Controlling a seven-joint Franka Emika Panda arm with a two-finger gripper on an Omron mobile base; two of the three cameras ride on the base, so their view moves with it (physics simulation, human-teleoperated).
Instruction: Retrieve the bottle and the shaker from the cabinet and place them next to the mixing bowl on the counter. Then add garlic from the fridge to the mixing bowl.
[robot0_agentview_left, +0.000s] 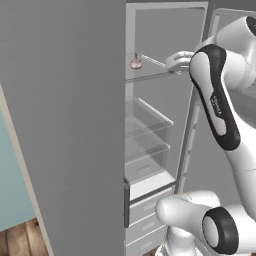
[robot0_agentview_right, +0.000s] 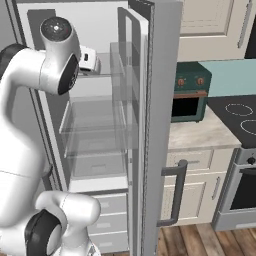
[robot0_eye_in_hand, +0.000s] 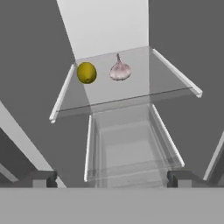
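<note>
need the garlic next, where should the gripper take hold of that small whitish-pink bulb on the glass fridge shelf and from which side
Probably grip the small whitish-pink garlic bulb across its round lower body, not the thin pointed tip. Come in from the open front of the clear glass shelf, keeping the open gripper away from the yellow round fruit lying apart beside it.

1. The arm is glossy white, built of rounded tubular links.
2. Black bands wrap its joints; one long black-edged white panel carries small dark lettering.
3. A dark round cap tops one joint.
4. The fingertips are dark grey and blocky.
</note>
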